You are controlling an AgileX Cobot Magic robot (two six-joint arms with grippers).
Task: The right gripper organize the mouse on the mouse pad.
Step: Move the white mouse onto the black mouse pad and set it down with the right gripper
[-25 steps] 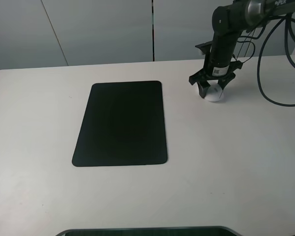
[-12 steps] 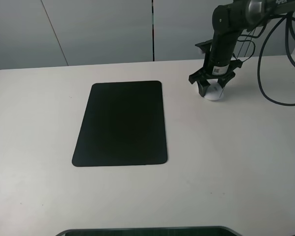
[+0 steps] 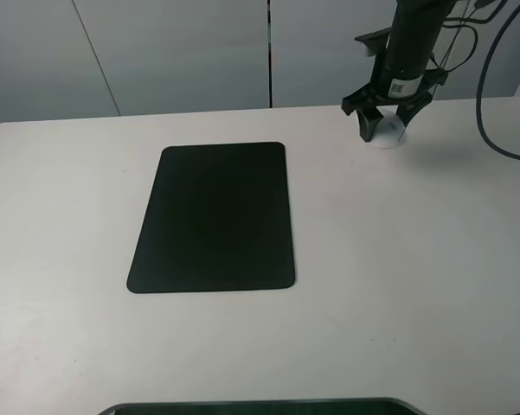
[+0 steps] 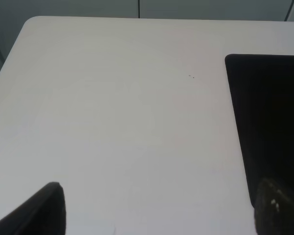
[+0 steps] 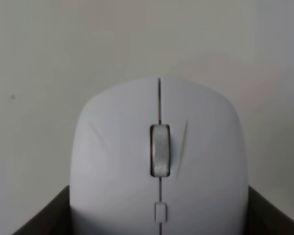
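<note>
**benchguy:** Where's everything sitting right now? Which way do you have to go?

**me (driving it remotely):** The black two-fingered right end effector (image 3: 383,128) is pinched on the small white oval mouse (image 3: 387,138), with one finger on each flank. In the right wrist view the grey scroll wheel strip (image 5: 160,150) points straight out ahead of the fingers, so the mouse's long axis lines up with my reach. Judging by the shadow, I think the mouse is hanging well clear of the white surface (image 3: 398,285), up at the far right.

The flat matte black rectangular mouse pad (image 3: 212,216) is well apart from it, off to the left and nearer the high camera. Its long side runs near-to-far. So my next move would be a sweep left and back toward me.

The left end effector (image 4: 159,215) is spread wide with nothing in it, and the pad's edge is just beside one of its fingers.
</note>
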